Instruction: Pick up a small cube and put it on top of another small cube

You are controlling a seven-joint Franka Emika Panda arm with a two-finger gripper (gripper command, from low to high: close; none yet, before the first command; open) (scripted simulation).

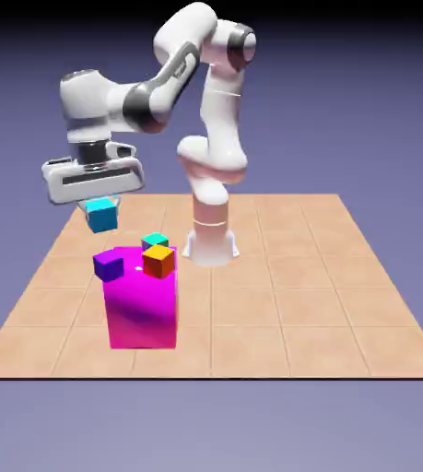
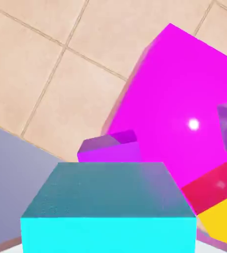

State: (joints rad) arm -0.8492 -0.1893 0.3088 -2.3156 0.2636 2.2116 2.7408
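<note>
- The claw (image 1: 101, 205) hangs in the air above the desk (image 1: 279, 277), towards the exterior view's left; its jaws are drawn in tight on the small cube (image 1: 102, 216), which is bright cyan and clear of every surface
- In the hand view that same small cube (image 2: 108, 207) fills the lower middle, large and close, its top face a duller teal and its near face a vivid cyan; the fingertips themselves are hidden behind it
- Below and a little to the exterior view's right of the held cube stands the big magenta block (image 1: 142, 309) on the tiled desk; the cube is lifted above it and off to one side, not touching it
- On top of the magenta block sit three little cubes: a purple cube (image 1: 109, 266) at the left edge, an orange cube (image 1: 159, 261) with a red side at the right edge, and a teal-topped cube (image 1: 155, 241) just behind the orange one
- Whether the orange and teal-topped cubes touch I cannot tell from here
- The white arm (image 1: 210, 111) rises from its base at the far side of the desk and bends over towards the exterior view's left
</note>
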